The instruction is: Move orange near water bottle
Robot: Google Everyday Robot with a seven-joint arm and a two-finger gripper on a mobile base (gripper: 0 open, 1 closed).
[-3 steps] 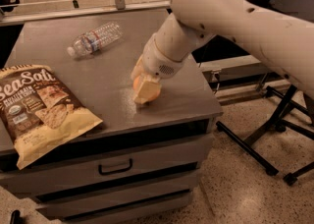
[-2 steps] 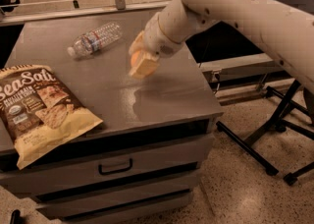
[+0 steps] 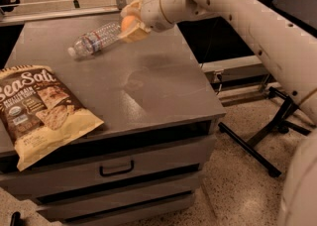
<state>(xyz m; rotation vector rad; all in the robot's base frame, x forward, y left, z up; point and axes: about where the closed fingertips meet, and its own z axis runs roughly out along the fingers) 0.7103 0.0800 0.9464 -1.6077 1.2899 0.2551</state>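
The orange [image 3: 129,22] is a small round fruit held between the fingers of my gripper [image 3: 131,23], lifted above the far part of the grey cabinet top [image 3: 163,81]. The gripper is shut on it and hovers just right of the water bottle's base. The water bottle [image 3: 95,39] is clear with a white cap and label band. It lies on its side at the back left of the top, cap pointing left. My white arm reaches in from the upper right.
A Sea Salt chip bag [image 3: 37,108] lies at the front left of the cabinet top, overhanging the front edge. The cabinet has drawers [image 3: 116,168] below. A black stand base [image 3: 267,131] sits on the speckled floor at right. A rail runs behind the cabinet.
My gripper has lifted the orange from the middle right of the top and carried it back and left, up to the water bottle's base.
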